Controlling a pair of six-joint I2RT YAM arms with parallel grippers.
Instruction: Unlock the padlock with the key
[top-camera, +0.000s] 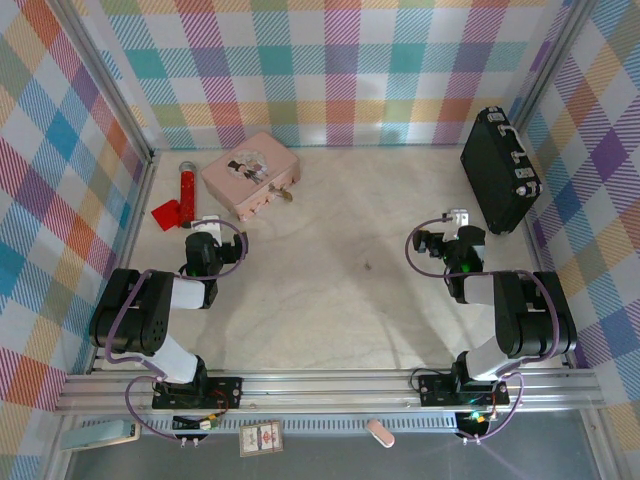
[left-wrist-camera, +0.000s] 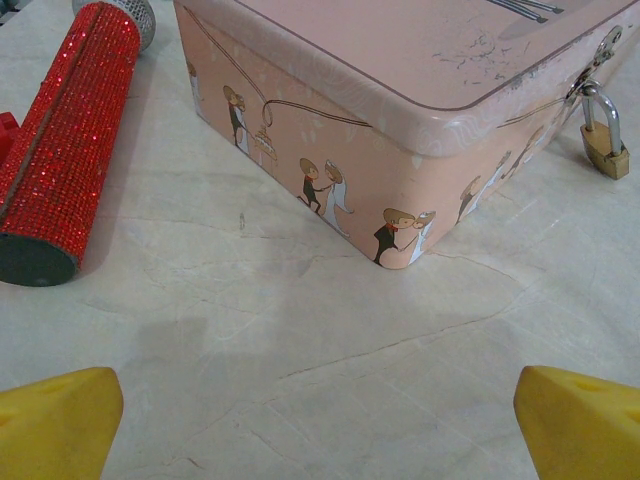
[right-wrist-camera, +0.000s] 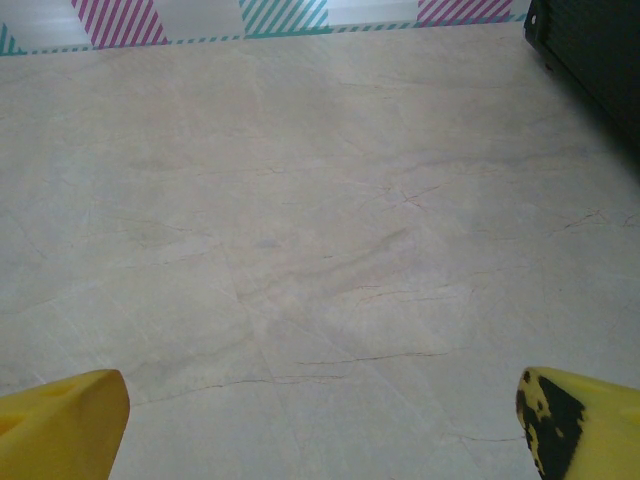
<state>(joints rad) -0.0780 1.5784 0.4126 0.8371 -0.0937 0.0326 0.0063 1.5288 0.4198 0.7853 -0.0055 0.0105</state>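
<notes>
We note small brass padlock (left-wrist-camera: 606, 150) with silvery shackle hanging on hasp (left-wrist-camera: 598, 55) of pink rectangular tin (left-wrist-camera: 400, 170), securing lid (left-wrist-camera: 420, 40). Left pincer (left-wrist-camera: 320, 425) spread, empty, facing tin corner; right pincer (right-wrist-camera: 320, 425) spread, empty, over bare table (right-wrist-camera: 300, 200).

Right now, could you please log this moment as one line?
padlock: on pink tin latch | left gripper: jaws open | right gripper: jaws open

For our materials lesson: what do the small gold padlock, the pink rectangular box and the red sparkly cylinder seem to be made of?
Small gold padlock: probably brass, yellow sheen, with a shiny steel-like shackle. Pink rectangular box: likely printed tin, thin rolled rim, scratched lid. Red sparkly cylinder: glitter or rhinestone covering; core unknown.
</notes>
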